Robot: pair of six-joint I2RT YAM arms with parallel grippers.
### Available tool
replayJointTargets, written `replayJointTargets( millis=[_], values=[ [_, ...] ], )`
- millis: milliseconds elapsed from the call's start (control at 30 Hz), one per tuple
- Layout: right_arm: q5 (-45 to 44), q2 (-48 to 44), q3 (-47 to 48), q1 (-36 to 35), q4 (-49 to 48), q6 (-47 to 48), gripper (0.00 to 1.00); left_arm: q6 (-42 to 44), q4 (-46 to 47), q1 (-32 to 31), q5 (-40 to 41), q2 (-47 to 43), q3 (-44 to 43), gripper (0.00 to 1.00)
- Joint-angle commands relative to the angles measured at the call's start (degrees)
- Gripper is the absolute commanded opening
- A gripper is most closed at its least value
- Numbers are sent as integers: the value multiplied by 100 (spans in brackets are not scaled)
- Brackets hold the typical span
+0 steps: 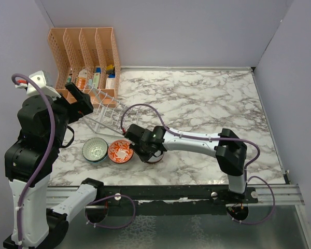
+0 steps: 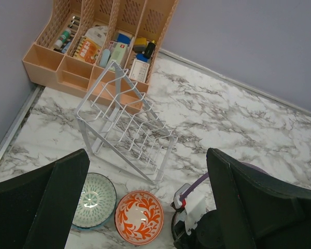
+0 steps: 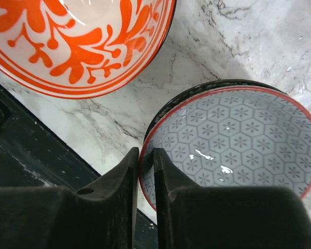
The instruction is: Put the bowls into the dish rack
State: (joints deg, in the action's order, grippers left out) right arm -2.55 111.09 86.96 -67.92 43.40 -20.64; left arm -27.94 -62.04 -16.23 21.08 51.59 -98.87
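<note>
A white marble table (image 1: 207, 104) stands between pale lilac walls (image 1: 171, 31), with an orange organizer (image 1: 83, 46) in the back left corner. The rack (image 2: 127, 127) stands just in front of the organizer with its prongs up. Its long axis runs diagonally from back left to front right, with the tall triangular end toward the organizer.

All three bowls sit upright on the marble in a row near the front edge, in front of the rack. The teal bowl (image 1: 95, 149) is on the left, the orange bowl (image 1: 120, 151) just beside it, and the grey bowl (image 3: 238, 140) on the right.

The right gripper (image 3: 145, 158) has its jaws narrow and pinches the grey bowl's rim, one finger inside and one outside. The left gripper (image 2: 147, 155) hovers above the rack with its jaws wide, holding nothing.
</note>
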Motion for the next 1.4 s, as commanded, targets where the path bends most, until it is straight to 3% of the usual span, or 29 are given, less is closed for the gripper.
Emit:
replayJointTargets(
  millis=[0, 167, 300, 433, 467, 567, 667, 1100, 1367],
  values=[
    [-65, -37, 450, -31, 311, 93, 16, -24, 11, 28, 159, 4, -14, 99],
    [21, -123, 873, -29, 576, 142, 15, 36, -90, 26, 171, 28, -22, 99],
    [-2, -124, 1113, -28, 717, 46, 2, 70, -46, 23, 182, 2, 126, 99],
    [103, -177, 1239, -28, 728, -86, 1, 130, 39, 23, 132, 37, 198, 99],
    [126, -179, 1255, -28, 750, -91, 2, 159, 50, 23, 119, 39, 213, 99],
    [121, -113, 1282, -33, 932, -118, 38, 247, 59, 24, 84, 92, 243, 99],
    [82, -58, 1230, -30, 1034, -152, 49, 279, 70, 23, 77, 97, 283, 99],
    [215, 428, 883, -28, 570, -258, 50, 413, 2, 27, 62, 175, 87, 99],
    [193, 576, 836, -28, 505, -288, 46, 433, -62, 24, 63, 180, 32, 99]
  ],
)
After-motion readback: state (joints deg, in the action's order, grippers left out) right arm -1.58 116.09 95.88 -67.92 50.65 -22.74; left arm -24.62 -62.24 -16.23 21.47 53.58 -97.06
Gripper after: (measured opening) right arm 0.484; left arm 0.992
